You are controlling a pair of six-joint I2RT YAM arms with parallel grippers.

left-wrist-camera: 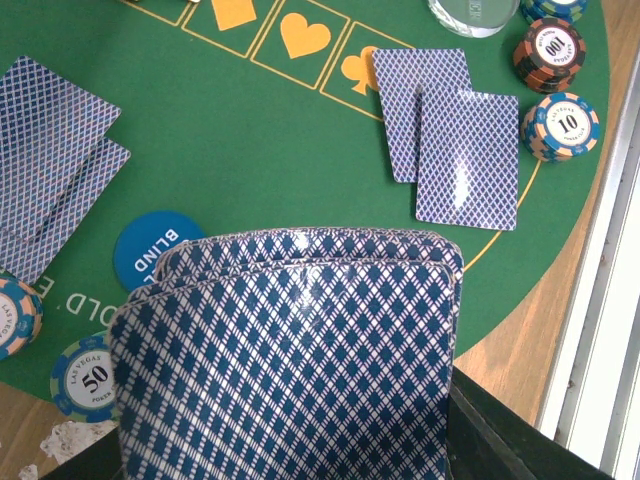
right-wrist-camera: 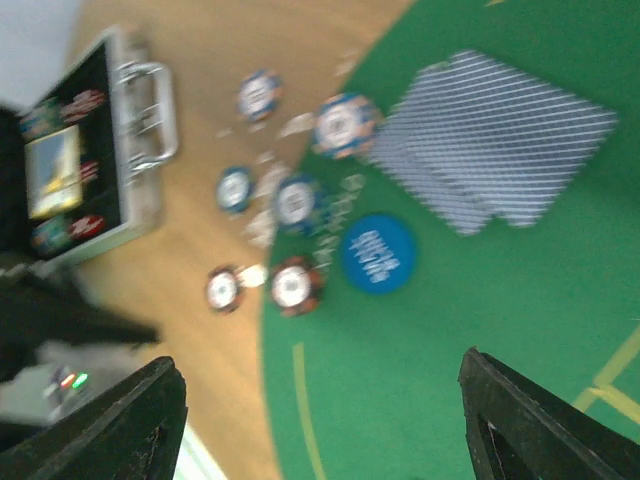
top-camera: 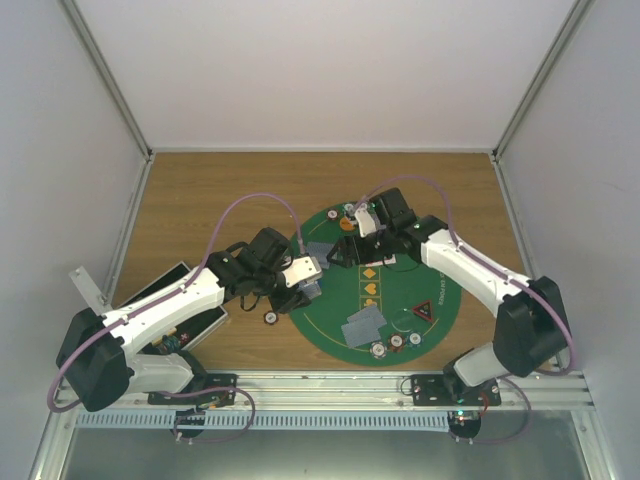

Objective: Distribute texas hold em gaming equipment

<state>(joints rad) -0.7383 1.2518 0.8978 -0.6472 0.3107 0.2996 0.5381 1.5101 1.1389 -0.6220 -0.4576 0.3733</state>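
Deck (left-wrist-camera: 290, 350): fanned, blue lattice backs showing, gripped in the left hand (top-camera: 303, 275).
Left hand: closed on the deck, over the left edge of the mat (top-camera: 325, 325).
Cards (left-wrist-camera: 445, 140): two overlapping, face down on the mat; another two lie well apart from them, at the left of the left wrist view.
Chips (left-wrist-camera: 562, 125): small stacks at the mat's rim just beside each pair of cards; a few more on the bare wood off the mat.
Blue disc (left-wrist-camera: 155, 250): flat on the mat, marked BLIND, near the chips.
Clear disc (left-wrist-camera: 472, 12): on the mat, beside a chip stack.
Triangle (top-camera: 422, 313): on the mat's near right part.
Right hand (right-wrist-camera: 318, 370): open, fingers wide apart, nothing between them, above the mat; its view is blurred.
Case (top-camera: 170, 310): open, on the surface (top-camera: 200, 200) left of the mat.
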